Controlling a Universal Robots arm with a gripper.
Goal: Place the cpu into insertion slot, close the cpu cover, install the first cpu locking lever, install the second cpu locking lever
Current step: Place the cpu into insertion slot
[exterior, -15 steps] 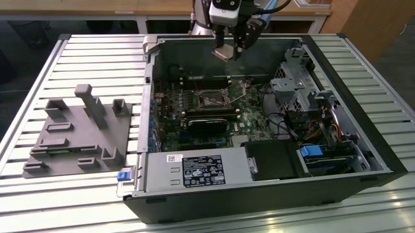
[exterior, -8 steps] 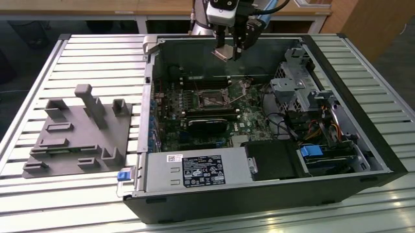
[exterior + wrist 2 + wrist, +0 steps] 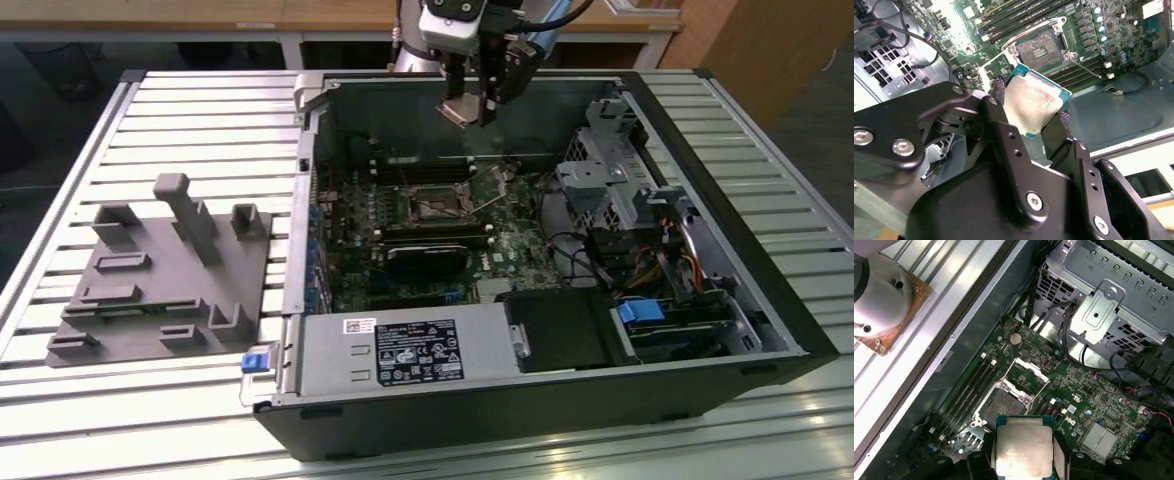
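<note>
Item: open desktop computer case (image 3: pixel 534 425), lying on its side on a slatted metal worktop (image 3: pixel 200 110). Markings: one black-and-white printed label (image 3: pixel 414 352) on the silver power supply (image 3: pixel 334 350), and a smaller white sticker near its upper corner; the print on both is too small to read. The metal top of the cpu (image 3: pixel 1031 102) carries only faint marks, not legible. Hand (image 3: pixel 1029 112): black, two-fingered, clamped on the cpu by two opposite edges, one fingertip to each side, with the silver-grey top facing the wrist cameras in both wrist views. In the exterior view the hand (image 3: pixel 481 100) hangs above the far wall of the case, the cpu (image 3: pixel 461 110) at its tips, clear of the board. Insertion slot (image 3: pixel 1002 405): bare, dark, silver-rimmed, on the green board beside the long black memory slots (image 3: pixel 971 385); in the first wrist view the cpu (image 3: pixel 1023 452) sits above and just short of it, not touching. Cpu cover (image 3: pixel 1033 369): swung up off the slot, board visible through its cut-out. Also on the worktop: a grey moulded fixture (image 3: pixel 160 270), on the exterior view's left of the case.
</note>
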